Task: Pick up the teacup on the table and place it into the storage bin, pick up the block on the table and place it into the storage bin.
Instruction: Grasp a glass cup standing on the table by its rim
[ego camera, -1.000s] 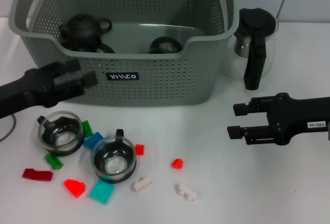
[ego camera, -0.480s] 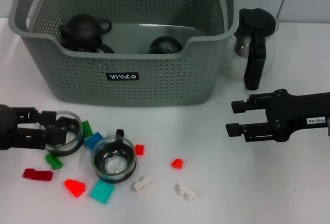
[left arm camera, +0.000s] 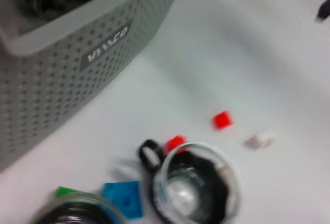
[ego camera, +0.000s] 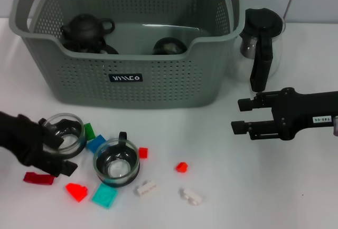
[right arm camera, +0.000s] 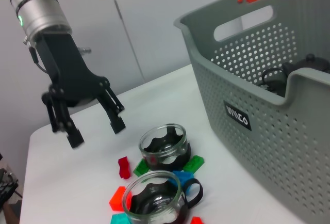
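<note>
Your left hand (ego camera: 57, 152) is low over the tabletop (ego camera: 237, 187), fingers spread, right by the far-left teacup (ego camera: 63, 134), not gripping it. 2nd teacup (ego camera: 116, 164) sits just beside, blocks scattered round both. Storage bin (ego camera: 127, 76) stands behind them. Right hand (ego camera: 238, 116) hovers spread near the glass pitcher (ego camera: 261, 41).

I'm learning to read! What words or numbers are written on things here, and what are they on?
"VIVCO" or similar, white letters on the small black label on the bin; the exact letters are hard to make out.
Small white sticker on the right arm: dark print, too small to read.
Nothing else shows writing.
</note>
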Robot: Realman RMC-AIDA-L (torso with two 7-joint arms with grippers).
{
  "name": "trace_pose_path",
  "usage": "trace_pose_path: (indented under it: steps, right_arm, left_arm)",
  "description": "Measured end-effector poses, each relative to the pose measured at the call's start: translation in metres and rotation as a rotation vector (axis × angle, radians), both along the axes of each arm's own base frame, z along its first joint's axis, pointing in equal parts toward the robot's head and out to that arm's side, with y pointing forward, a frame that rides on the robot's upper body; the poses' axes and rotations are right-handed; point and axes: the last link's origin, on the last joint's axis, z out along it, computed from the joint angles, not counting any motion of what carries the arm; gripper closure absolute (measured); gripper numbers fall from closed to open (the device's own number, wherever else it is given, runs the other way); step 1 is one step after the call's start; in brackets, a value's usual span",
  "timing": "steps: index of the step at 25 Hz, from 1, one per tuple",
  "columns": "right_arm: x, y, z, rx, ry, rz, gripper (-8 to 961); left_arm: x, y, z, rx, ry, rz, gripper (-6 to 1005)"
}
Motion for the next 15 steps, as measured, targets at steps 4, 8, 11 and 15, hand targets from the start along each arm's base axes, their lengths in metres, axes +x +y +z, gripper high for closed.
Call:
trace_pose_path:
  steps: [4, 8, 11, 15]
  right_arm:
    - [0.001, 0.001, -0.004, 0.009, 0.0, -0.014, 255]
    - [0.004, 0.001, -0.007, 0.004, 0.0, -0.032, 255]
    - [0.005, 0.002, -0.007, 0.006, 0.001, -0.035, 255]
    - [0.005, 0.002, -0.006, 0.007, 0.001, -0.035, 254]
  left_arm:
    - [0.008, 0.015, -0.011, 0.024, 0.1, -0.06, 143]
    - [0.017, 0.022, -0.022, 0.018, 0.177, -0.108, 143]
    - [0.019, 0.026, -0.036, -0.003, 0.27, -0.139, 143]
    - [0.023, 0.03, -0.052, -0.004, 0.39, -0.2, 143]
